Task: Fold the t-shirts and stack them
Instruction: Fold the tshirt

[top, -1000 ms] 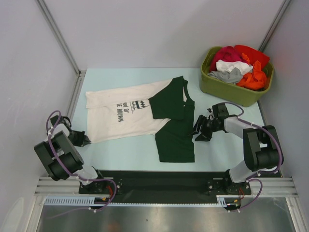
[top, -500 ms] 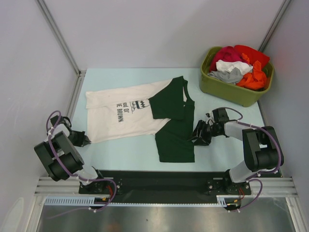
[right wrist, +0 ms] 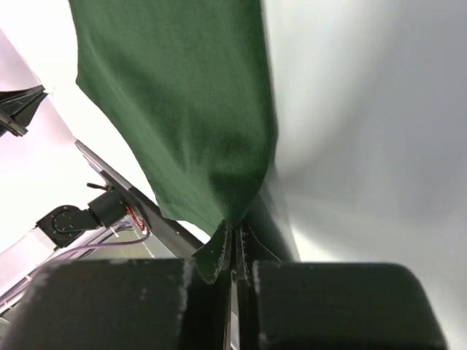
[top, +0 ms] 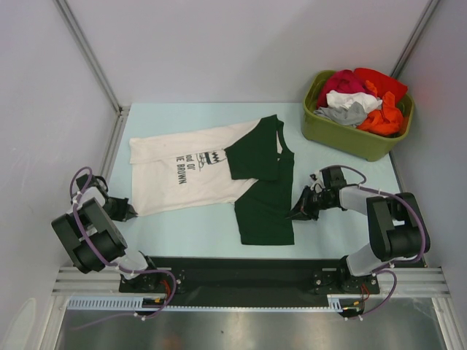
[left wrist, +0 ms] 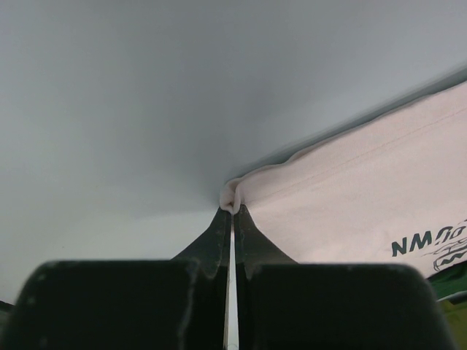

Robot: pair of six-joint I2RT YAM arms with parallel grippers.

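One t-shirt (top: 197, 169) lies spread flat on the table, cream-white with black lettering on the body and dark green fabric (top: 264, 197) at its right end. My left gripper (top: 131, 211) is at the shirt's near left corner, shut on the cream hem (left wrist: 233, 195), which bunches between its tips. My right gripper (top: 295, 212) sits at the right edge of the dark green part, shut on a pinch of green cloth (right wrist: 219, 138) that rises from its jaws.
An olive-green plastic tub (top: 356, 115) stands at the back right, filled with red, white, grey and orange garments. The table's front rail (top: 241, 271) runs between the two arm bases. Grey walls close in the left, back and right sides.
My right gripper slid slightly toward the front onto the edge of the green cloth and closed on it. The left gripper kept its grip on the cream corner without moving.
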